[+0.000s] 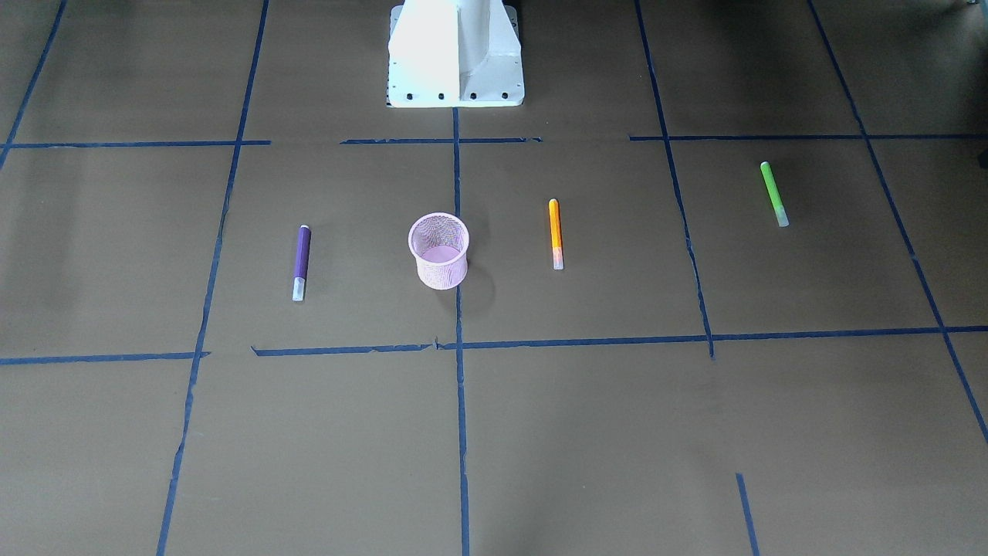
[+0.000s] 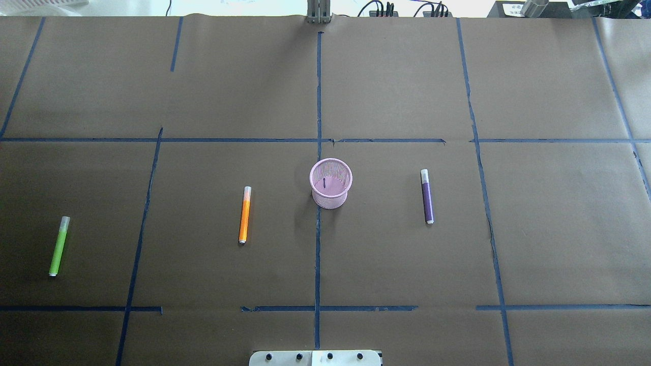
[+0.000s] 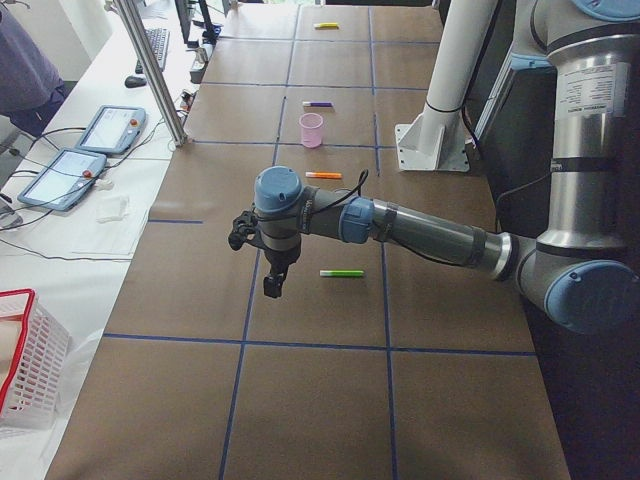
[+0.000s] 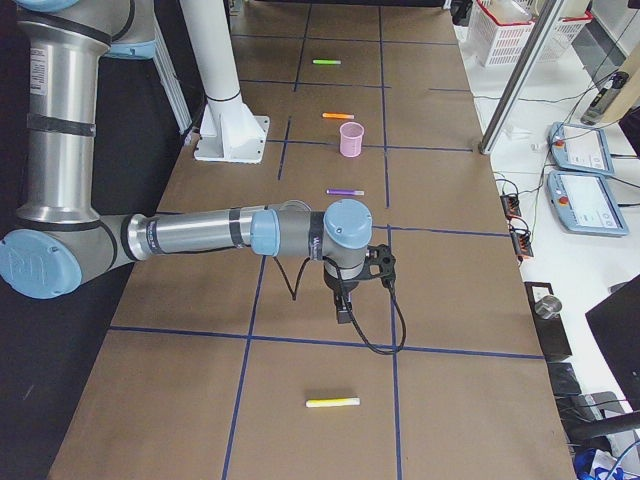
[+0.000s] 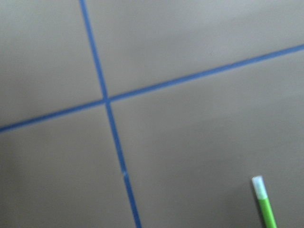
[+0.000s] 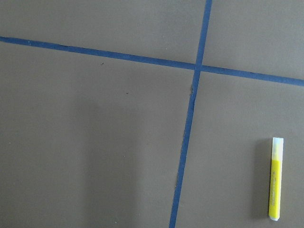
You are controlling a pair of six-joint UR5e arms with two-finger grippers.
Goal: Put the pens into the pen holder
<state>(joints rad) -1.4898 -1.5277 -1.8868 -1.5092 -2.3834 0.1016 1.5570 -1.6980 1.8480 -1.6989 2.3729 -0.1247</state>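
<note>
The pink mesh pen holder point(image 2: 330, 183) stands upright at the table's middle, its inside empty. An orange pen point(image 2: 244, 214) lies to its left, a purple pen point(image 2: 427, 196) to its right, a green pen point(image 2: 59, 246) far left. A yellow pen point(image 6: 276, 178) lies past the overhead view's right edge. My left gripper point(image 3: 272, 285) hangs above the table beside the green pen point(image 3: 342, 273). My right gripper point(image 4: 343, 312) hangs between the purple pen point(image 4: 345, 192) and the yellow pen point(image 4: 332, 403). Both show only in the side views, so I cannot tell open from shut.
The white robot base point(image 1: 455, 54) stands at the table's near edge. Blue tape lines point(image 2: 318, 244) grid the brown surface. Beside the table are control tablets point(image 3: 110, 128), a metal post point(image 3: 150, 70), a red-rimmed basket point(image 3: 25, 370) and a person's sleeve point(image 3: 25, 60).
</note>
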